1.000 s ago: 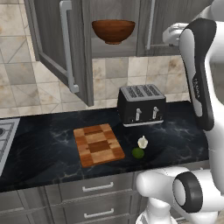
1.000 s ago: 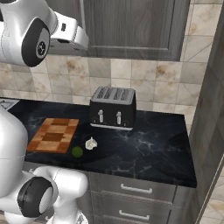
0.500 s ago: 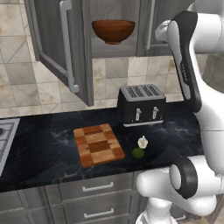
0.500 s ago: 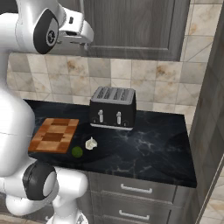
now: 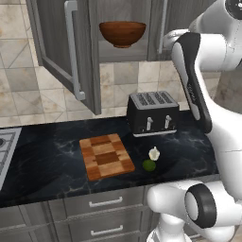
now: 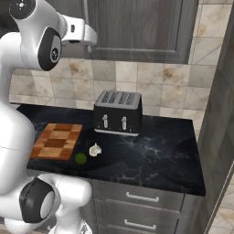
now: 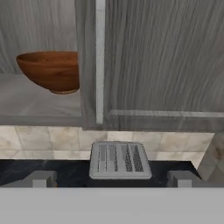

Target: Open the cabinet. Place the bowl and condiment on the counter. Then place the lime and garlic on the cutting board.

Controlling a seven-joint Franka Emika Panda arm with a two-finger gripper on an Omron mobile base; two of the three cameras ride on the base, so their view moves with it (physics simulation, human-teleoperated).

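Left cabinet (image 5: 61,52) door open, bowl (image 5: 122,33) on shelf. Gripper (image 7: 111,177) jaws apart, empty, facing closed right door.

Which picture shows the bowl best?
The left base view: the whole bowl sits on the shelf of the cabinet, whose left door is open. In the hand view the shut right door's edge hides one side of the bowl.

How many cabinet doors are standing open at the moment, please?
1. The left door of the cabinet is swung open, showing the bowl on its shelf. The right door is shut, and what may stand behind it is hidden.
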